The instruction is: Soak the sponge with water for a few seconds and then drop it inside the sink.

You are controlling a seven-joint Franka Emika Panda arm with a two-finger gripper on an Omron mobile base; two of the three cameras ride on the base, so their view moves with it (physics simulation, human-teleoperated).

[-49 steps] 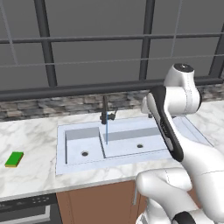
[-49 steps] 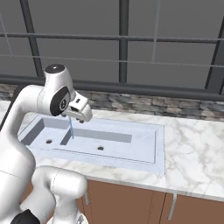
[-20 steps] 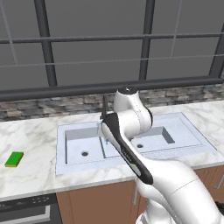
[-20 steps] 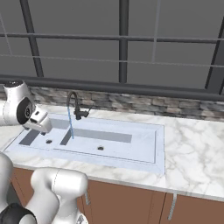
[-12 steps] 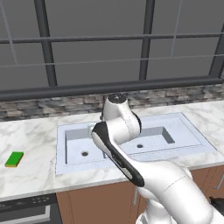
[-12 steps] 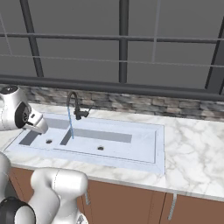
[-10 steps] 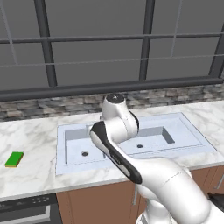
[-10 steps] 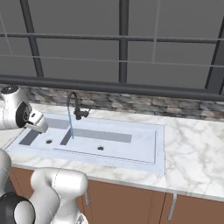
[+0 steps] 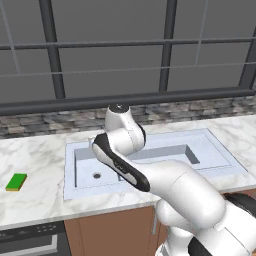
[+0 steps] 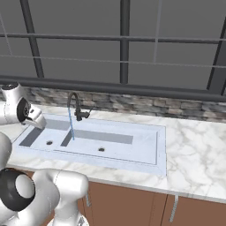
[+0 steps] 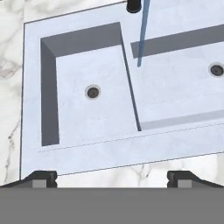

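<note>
Left base view shows the sponge (image 9: pixel 16 182) lying flat on the marble surface (image 9: pixel 35 155), well to the left of the sink (image 9: pixel 80 189) and apart from it. From the black faucet (image 10: pixel 75 107) the water (image 10: pixel 70 125) falls in a thin blue stream into the wider basin, close to the divider. Above the sink's near rim the hand (image 11: pixel 112 178) hangs with its fingers (image 11: pixel 41 178) spread wide, gripping nothing, looking down at the small basin and its drain (image 11: pixel 92 92).
</note>
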